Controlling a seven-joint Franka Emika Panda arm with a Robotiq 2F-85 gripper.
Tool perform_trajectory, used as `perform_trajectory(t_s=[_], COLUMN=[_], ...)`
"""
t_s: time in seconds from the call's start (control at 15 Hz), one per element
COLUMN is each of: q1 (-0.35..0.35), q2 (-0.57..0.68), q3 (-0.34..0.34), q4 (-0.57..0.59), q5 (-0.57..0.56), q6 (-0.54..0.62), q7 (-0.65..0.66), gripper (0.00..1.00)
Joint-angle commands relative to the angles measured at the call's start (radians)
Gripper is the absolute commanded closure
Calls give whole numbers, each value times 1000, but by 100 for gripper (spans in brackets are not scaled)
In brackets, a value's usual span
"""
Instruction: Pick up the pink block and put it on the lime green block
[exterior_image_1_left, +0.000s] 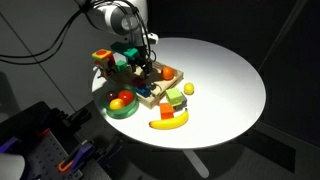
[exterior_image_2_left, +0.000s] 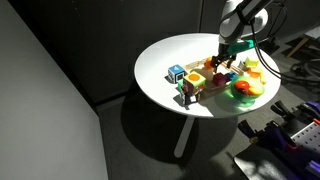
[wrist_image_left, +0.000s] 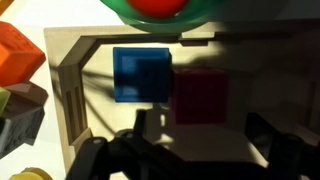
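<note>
Round white counter (exterior_image_1_left: 235, 85), pale wooden tray (wrist_image_left: 70, 70): claw (wrist_image_left: 185, 150) held spread above small magenta-pink toy cube (wrist_image_left: 200, 97); approach step; descent and closure judged next

In the wrist view the pink block (wrist_image_left: 200, 97) lies on the floor of a wooden tray (wrist_image_left: 72, 95), with the blue cube (wrist_image_left: 140, 74) close beside it — hardly any room shows on that side. The block's other side faces bare tray floor. A green bowl (wrist_image_left: 160, 10) crowds the tray's upper edge. In an exterior view the white table (exterior_image_1_left: 230, 70) lies bare beyond the toy clutter (exterior_image_1_left: 150, 90).
</note>
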Motion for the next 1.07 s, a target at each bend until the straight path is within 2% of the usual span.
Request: perform_trajectory(t_s=[0.0, 1.0], q1=[10, 13], q2=[27, 88], q3=[-6, -6], q4=[30, 56], q5=[-17, -69], q6=[-2, 35], q7=[-9, -68], gripper=[0, 0])
